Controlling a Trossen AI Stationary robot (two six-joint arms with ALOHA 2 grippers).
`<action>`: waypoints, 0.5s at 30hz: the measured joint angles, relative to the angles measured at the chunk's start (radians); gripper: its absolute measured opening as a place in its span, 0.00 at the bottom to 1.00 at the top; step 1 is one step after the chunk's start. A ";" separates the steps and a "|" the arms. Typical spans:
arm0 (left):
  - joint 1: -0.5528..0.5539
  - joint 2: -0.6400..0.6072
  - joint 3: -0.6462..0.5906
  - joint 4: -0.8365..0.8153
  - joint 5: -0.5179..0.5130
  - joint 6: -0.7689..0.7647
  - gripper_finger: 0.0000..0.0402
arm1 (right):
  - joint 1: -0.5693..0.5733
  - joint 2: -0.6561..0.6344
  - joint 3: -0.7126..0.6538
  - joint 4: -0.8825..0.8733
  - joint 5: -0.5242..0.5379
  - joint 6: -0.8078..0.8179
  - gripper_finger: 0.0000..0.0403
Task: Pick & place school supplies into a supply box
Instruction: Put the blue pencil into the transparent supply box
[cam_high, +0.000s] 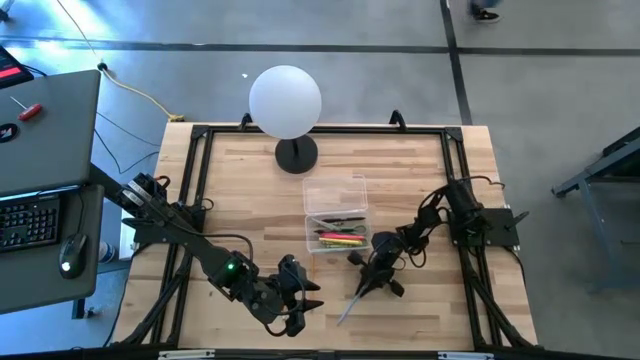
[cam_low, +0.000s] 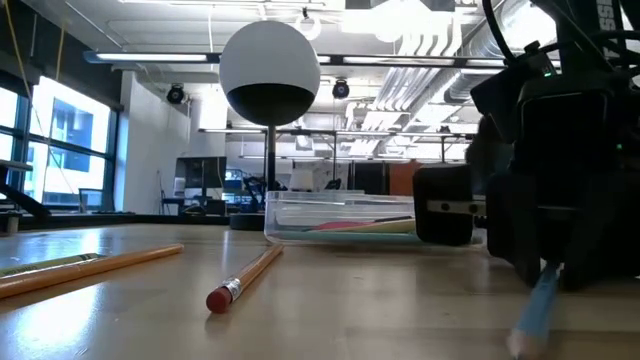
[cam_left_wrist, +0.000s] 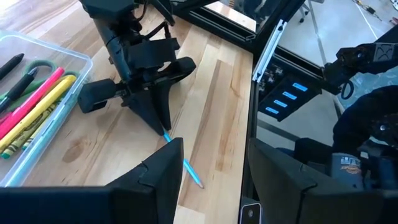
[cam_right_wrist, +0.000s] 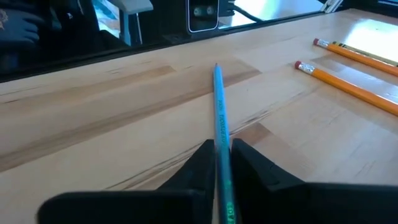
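On my left, the left arm reaches in from the table's left edge, elbow bent, and its gripper (cam_high: 300, 308) hangs at the near edge of the table (cam_high: 240, 180). Its fingers (cam_left_wrist: 155, 177) stand apart with nothing between them.

Toward the middle, the clear box (cam_high: 336, 214) lies on the table in front of the globe lamp (cam_high: 285, 102), its long axis running from left to right. Pens and markers (cam_high: 340, 238) lie inside, lengthwise in the box; I make out yellow, pink and green ones in the left wrist view.

To the right of the box's near corner, the right arm folds in from the table's right side, wrist pitched slightly down. The right gripper (cam_high: 364, 288) has its tips at the tabletop, closed on a blue pencil (cam_right_wrist: 220, 134). The pencil sits pinched between the two fingers (cam_right_wrist: 249, 158), with most of its length sticking out beyond them. It lies low along the wood, its long axis diagonal, the free end pointing toward the near edge and the left gripper.

Two yellow pencils (cam_right_wrist: 348, 68) lie on the table, apart from both grippers.
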 joint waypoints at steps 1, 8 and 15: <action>0.000 0.000 0.000 0.000 0.000 0.000 0.53 | 0.000 0.000 0.000 0.000 0.001 0.001 0.06; 0.000 0.000 0.000 0.000 0.000 0.000 0.53 | 0.014 0.008 -0.003 0.081 -0.009 0.051 0.04; 0.000 0.000 0.000 0.000 -0.001 0.001 0.53 | 0.075 0.012 -0.015 0.248 0.007 0.155 0.02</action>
